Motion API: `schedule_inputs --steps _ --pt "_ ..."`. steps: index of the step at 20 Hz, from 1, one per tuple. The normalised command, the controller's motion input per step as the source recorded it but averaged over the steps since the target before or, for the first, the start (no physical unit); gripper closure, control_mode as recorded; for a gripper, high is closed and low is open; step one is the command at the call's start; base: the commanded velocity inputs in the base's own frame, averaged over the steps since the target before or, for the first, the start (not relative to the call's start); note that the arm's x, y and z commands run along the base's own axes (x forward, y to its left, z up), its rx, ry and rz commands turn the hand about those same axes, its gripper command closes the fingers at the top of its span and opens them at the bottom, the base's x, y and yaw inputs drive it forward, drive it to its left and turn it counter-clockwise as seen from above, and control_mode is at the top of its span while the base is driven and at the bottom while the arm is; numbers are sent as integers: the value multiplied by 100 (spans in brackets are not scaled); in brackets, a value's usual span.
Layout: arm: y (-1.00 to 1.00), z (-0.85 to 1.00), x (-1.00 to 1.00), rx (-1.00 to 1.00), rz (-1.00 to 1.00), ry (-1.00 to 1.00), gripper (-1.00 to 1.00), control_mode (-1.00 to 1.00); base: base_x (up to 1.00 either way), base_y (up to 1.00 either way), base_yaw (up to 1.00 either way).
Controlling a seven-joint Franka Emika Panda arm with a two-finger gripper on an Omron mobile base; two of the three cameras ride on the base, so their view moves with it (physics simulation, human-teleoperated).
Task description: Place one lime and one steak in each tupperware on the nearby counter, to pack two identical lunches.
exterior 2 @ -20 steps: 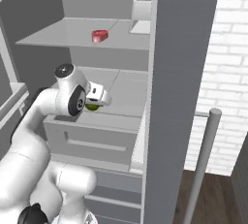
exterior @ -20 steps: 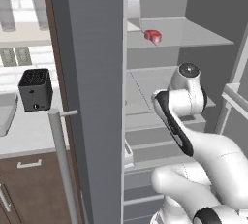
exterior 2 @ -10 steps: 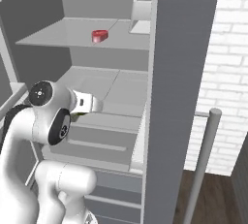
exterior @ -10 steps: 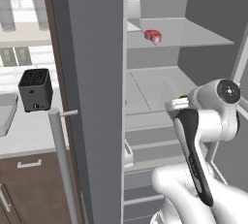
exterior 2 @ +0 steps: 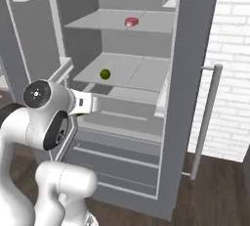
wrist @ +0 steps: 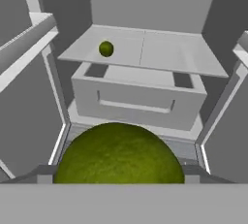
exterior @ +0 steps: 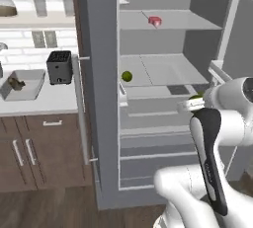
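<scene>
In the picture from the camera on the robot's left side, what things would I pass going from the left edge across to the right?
Grey tupperware holding a dark steak on the counter → black toaster → lime on the fridge shelf → red-pink steak on the higher shelf → lime in the hand.

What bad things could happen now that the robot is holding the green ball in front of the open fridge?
1. The lime sits between the gripper fingers; being round, it might slip and roll away if jolted.
2. The fridge door stands between the arm and the counter, so a swing toward the tupperware could bump it.
3. The other lime could roll off its shelf if knocked.
</scene>
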Motion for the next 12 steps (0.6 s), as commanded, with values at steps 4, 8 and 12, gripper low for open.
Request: schedule_inputs --steps 4,8,12 --pt "0 0 0 0 0 0 100 100 -79 73 61" --pt "0 0 0 0 0 0 100 100 -11 91 70" --pt "0 0 0 0 0 0 100 100 10 81 68"
